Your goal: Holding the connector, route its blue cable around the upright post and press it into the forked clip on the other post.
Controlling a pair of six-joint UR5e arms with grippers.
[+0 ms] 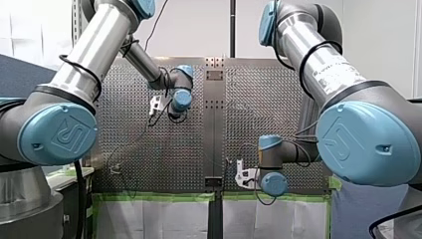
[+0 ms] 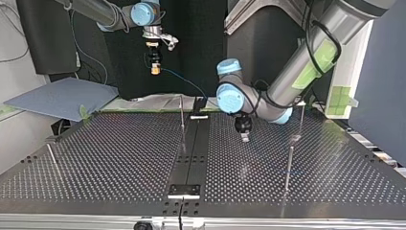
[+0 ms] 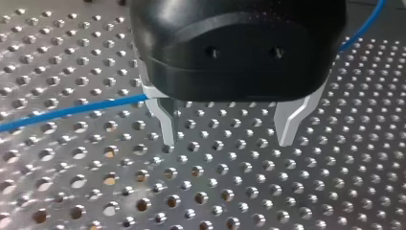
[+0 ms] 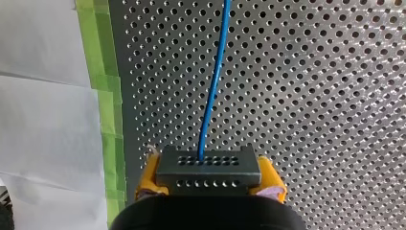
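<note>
The robot's right claw (image 4: pixel 209 184) is clamping its two yellow pads (image 4: pixel 149 176) on the short sides of one connector (image 4: pixel 208 165), a flat dark rectangular block with two rows of small round holes. A single smooth blue cable (image 4: pixel 213 81) is leaving the block's upper row and running straight ahead of the claw over the perforated table (image 4: pixel 311 96), a shiny metal sheet dotted with even holes. Beside the claw, a strip of green tape (image 4: pixel 103 81) is edging the sheet, with white paper (image 4: pixel 43 120) lying beyond it.

The left claw (image 3: pixel 230 129), a rounded black housing with two tapered metal fingers (image 3: pixel 165 120), is hanging wide apart just above the table and holding nothing. The blue cable is reaching one finger, going out of sight behind the claw and coming out past the other finger; whether it touches cannot be told.

In the top view the right claw is hovering high above the table, the cable sagging away below it. Four thin metal rods (image 2: pixel 182 115) are standing on the sheet around the left claw; which one carries the forked clip cannot be told.
</note>
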